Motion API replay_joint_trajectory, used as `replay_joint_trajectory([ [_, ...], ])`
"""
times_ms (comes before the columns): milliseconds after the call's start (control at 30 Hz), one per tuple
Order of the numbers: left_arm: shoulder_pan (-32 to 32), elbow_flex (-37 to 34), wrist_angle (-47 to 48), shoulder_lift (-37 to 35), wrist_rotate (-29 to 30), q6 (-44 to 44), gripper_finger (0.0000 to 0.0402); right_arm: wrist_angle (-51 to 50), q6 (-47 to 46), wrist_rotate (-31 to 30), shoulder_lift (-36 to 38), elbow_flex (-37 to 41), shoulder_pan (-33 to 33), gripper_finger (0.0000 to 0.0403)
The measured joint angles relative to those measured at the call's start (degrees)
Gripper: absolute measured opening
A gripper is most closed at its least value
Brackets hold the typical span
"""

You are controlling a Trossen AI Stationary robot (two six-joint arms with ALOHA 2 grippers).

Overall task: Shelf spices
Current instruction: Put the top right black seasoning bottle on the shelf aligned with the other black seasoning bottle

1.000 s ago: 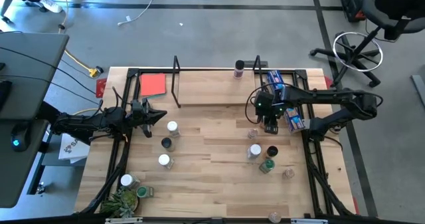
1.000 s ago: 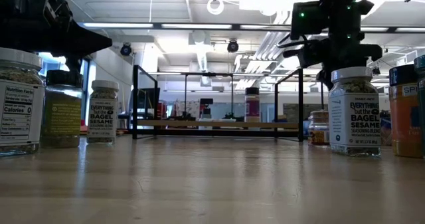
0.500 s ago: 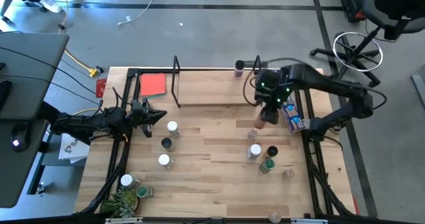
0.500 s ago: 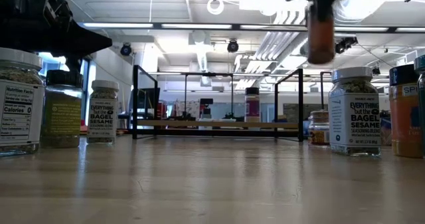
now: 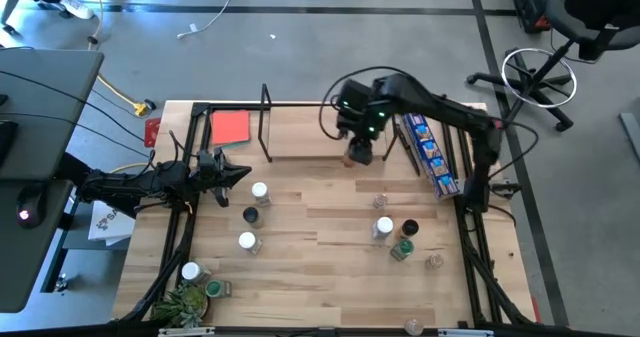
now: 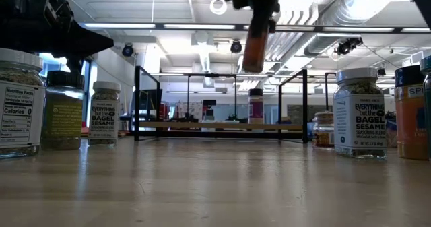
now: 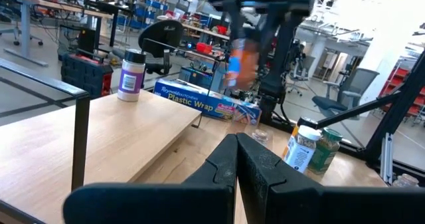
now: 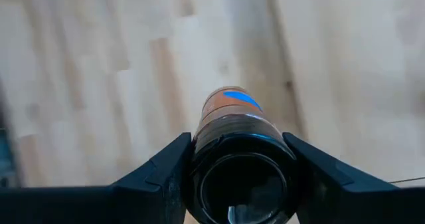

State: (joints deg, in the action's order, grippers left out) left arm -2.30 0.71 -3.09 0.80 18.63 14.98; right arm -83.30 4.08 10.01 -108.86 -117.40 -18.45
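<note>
My right gripper hangs high over the shelf's near edge, shut on an orange-brown spice jar with a black lid. The shelf is a light-wood board with black wire frames at the table's far side. One black-lidded jar stands on the board. Several more spice jars stand on the table, some at the left and some at the right. My left gripper rests shut at the table's left edge, holding nothing. My right gripper pinches the jar's upper end, at the black lid, between its two fingers, one on each side. The fingers come steeply from above. The jar hangs below them, nearly upright, lifted well clear of the table and the shelf board.
A long blue packet lies along the table's right side by the shelf's end frame. A red card lies at the far left. A potted plant sits at the near left corner. Bare wood lies in the table's middle.
My right gripper has risen from low over the table's right side and gone toward the far left, up to the shelf. The orange-brown jar has gone with it, lifted clear of the table and hanging below the fingers.
</note>
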Motion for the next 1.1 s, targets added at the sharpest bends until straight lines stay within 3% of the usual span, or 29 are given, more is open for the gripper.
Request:
replay_joint_trajectory([
  [133,0.0,0.0,0.0,0.0,0.0,0.0,0.0001,0.0,2.2,-4.6,-4.7,-1.8,-3.5,0.0188],
  [300,0.0,0.0,0.0,0.0,0.0,0.0,0.0001,-1.2,2.7,-6.1,-8.5,-1.8,-7.5,0.0188],
  [567,0.0,0.0,0.1,0.0,0.0,0.0,0.0001,-0.8,7.5,-10.3,-10.8,-1.8,-9.3,0.0188],
  [1100,0.0,0.0,0.2,0.0,0.0,-0.1,0.0001,1.8,12.0,-9.4,-10.4,0.2,-12.4,0.0188],
])
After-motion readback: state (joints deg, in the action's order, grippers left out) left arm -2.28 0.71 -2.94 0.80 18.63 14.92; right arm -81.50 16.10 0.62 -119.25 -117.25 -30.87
